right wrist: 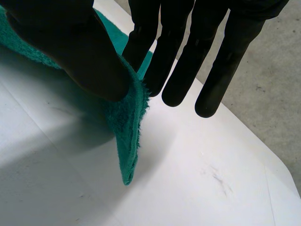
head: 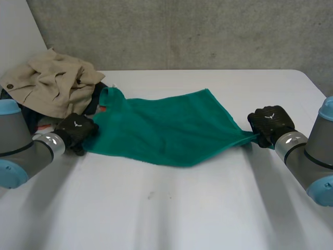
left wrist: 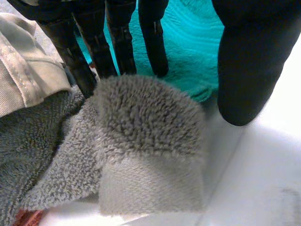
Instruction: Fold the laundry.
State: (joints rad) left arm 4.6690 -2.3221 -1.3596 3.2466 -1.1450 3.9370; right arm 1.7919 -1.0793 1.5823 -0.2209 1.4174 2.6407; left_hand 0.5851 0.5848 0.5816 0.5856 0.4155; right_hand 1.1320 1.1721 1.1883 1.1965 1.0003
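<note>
The step in hand looks like stretching the green towel [head: 166,127] flat before its first fold. Doing it well starts with the left hand [head: 77,130], which should get a real hold on the towel edge under its fingertips. It should take none of the grey fleece [left wrist: 141,141] lying just beyond them (the pile, topped by a beige garment [head: 52,83], crowds that hand closely). Both hands should then draw apart evenly, low over the table [head: 182,208], so the slack goes without the pinched corner slipping out.

The left hand lies low at the towel's left edge. Its fingers [left wrist: 120,42] are straight with their tips on the green cloth, and the thumb [left wrist: 249,70] stands off to the side, gripping nothing. The towel spreads between the two hands, flat but skewed. The right hand [head: 269,122], its forearm coming in low, pinches the towel's right corner between thumb [right wrist: 80,52] and nearest finger. Its other fingers hang straight, clear of the cloth.
</note>
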